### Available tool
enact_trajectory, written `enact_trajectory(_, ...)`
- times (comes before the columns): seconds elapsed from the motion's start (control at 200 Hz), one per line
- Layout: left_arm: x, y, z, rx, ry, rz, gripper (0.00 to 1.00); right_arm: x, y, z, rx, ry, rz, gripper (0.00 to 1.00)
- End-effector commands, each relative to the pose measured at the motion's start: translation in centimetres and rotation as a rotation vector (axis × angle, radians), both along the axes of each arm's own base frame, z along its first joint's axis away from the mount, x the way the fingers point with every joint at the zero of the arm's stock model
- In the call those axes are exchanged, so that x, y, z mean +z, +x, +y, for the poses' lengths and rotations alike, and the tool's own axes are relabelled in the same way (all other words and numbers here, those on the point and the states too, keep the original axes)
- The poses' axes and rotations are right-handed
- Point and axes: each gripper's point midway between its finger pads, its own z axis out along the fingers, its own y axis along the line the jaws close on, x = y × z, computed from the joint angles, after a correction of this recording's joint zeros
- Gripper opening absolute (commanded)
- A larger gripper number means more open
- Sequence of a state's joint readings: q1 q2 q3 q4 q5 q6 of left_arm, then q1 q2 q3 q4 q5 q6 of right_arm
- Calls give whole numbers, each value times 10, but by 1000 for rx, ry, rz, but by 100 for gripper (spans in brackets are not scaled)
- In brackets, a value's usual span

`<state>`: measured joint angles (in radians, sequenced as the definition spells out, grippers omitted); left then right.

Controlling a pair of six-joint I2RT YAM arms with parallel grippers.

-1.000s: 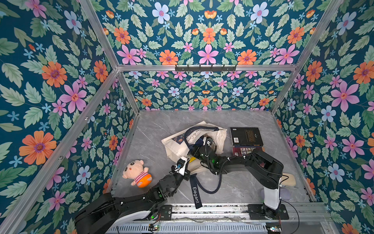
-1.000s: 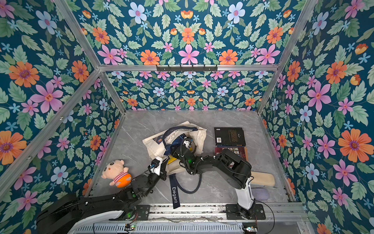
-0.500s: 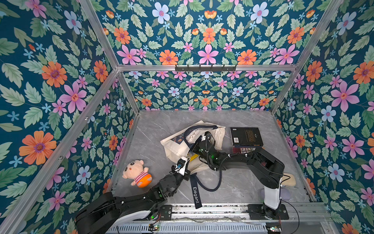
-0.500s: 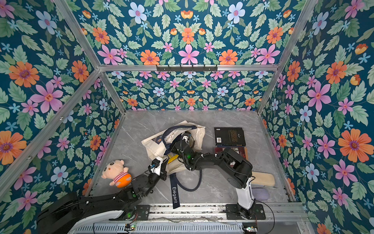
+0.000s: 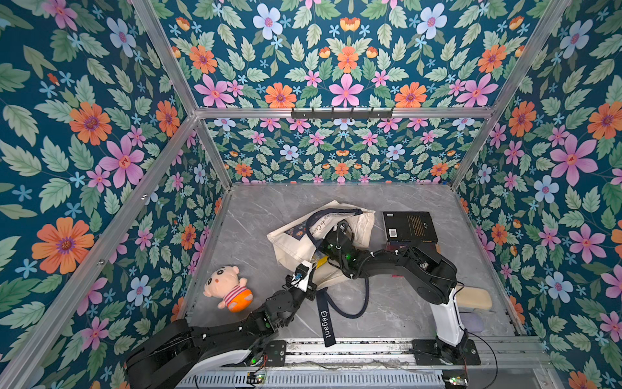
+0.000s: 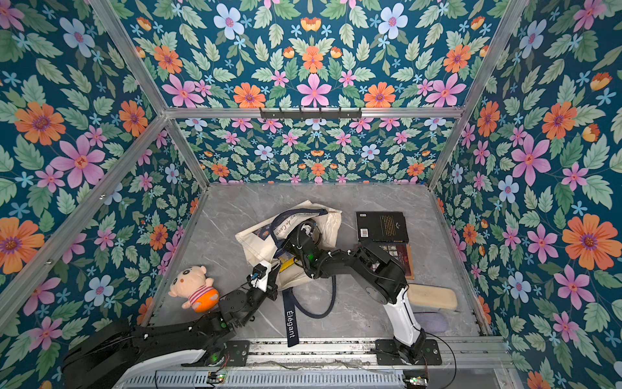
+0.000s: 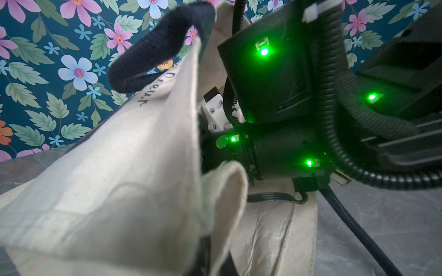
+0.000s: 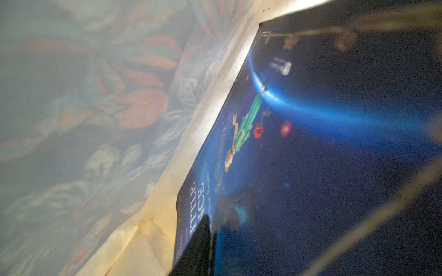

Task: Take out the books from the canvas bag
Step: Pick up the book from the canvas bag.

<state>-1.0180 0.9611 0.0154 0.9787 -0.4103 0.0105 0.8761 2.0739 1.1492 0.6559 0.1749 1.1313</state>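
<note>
The canvas bag (image 5: 289,240) lies slumped on its side in the middle of the grey marbled table (image 5: 255,215), its mouth turned toward the robot. A navy handle (image 5: 331,214) loops over its far side, and a navy strap (image 5: 324,323) lettered Elégant trails to the table's near edge.

The left claw (image 5: 309,269) sits at the near rim of the mouth, closed tight on the canvas. In the left wrist view the cream cloth tents up from the table toward the camera, and the dark finger tips just show at the bottom edge of the picture.

The right arm (image 5: 390,261) reaches in from the right and its wrist disappears into the mouth. The right wrist view, from inside the bag, shows only one dark finger (image 8: 198,239) of the right claw (image 8: 195,251). It overlaps a corner of a dark blue book (image 8: 311,167) with a small green-clad figure on its cover. Whether the claw is wide or closed on that book I cannot tell.

A yellow book (image 5: 321,262) pokes out at the mouth, between the two arms. Two books are out: a black book (image 5: 409,226) with a white barcode lies flat just right of the bag, and a reddish book (image 6: 402,261) lies just beside it on the near side, partly under the right arm.

A pink plush doll (image 5: 229,286) lies near the table's left edge, well apart from the bag.
</note>
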Motion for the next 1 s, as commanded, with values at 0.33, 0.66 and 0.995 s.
enact_trajectory(0.33, 16, 4, 5, 43, -61, -35, 0, 66, -31, -27, 52, 43, -201, 0)
enact_trajectory(0.66, 16, 11, 17, 122, -77, -29, 0, 108, -62, -40, 157, 67, -352, 0)
enact_trajectory(0.995, 17, 10, 18, 124, -86, -31, 0, 158, -92, -44, 296, 159, -552, 0)
